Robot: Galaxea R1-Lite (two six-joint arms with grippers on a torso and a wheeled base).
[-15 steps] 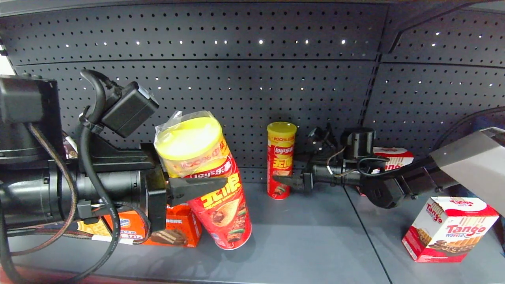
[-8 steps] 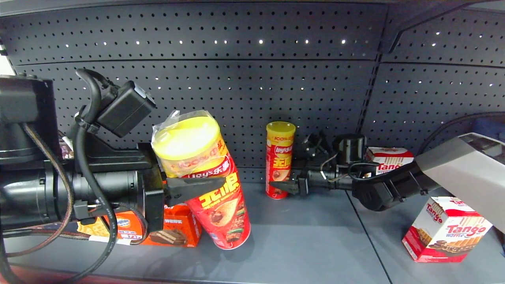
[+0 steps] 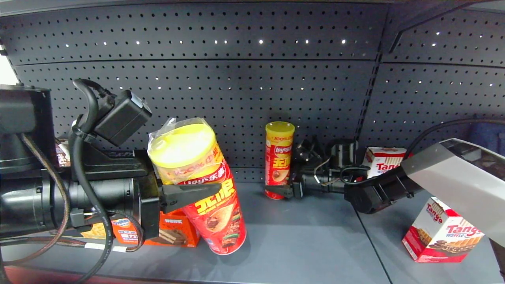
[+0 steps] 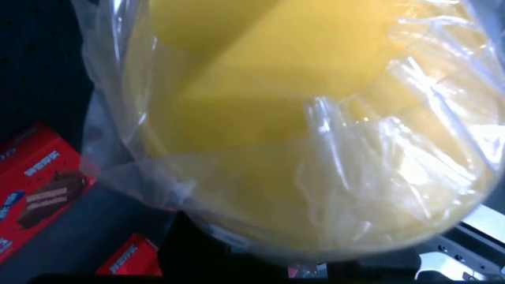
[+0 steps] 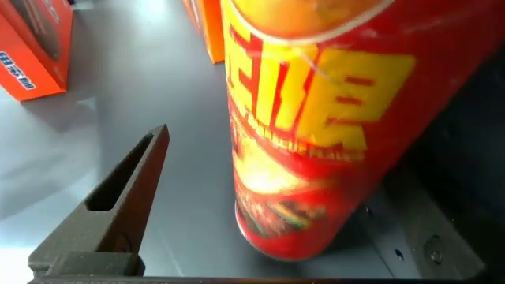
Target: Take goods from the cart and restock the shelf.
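Clamping tilted, plastic-wrapped can [image 3: 219, 215], left tool [image 3: 207, 183].

Left arm [image 3: 59, 197]: you have it lying level, wrist horizontal, pincer [image 3: 205, 186] clamped on the upper body of a tilted chip can [image 3: 215, 209]. Right arm [image 3: 446, 173]: you have it stretched low and forward, pincer [image 3: 281, 190] parted, one finger [image 5: 118, 213] touching nothing.

Prob. a shop: pegboard shelf [image 3: 307, 236] w/ chip cans [image 3: 279, 157], wafer boxes [image 3: 446, 236].

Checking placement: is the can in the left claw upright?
No, the can in the left claw leans clearly to one side.
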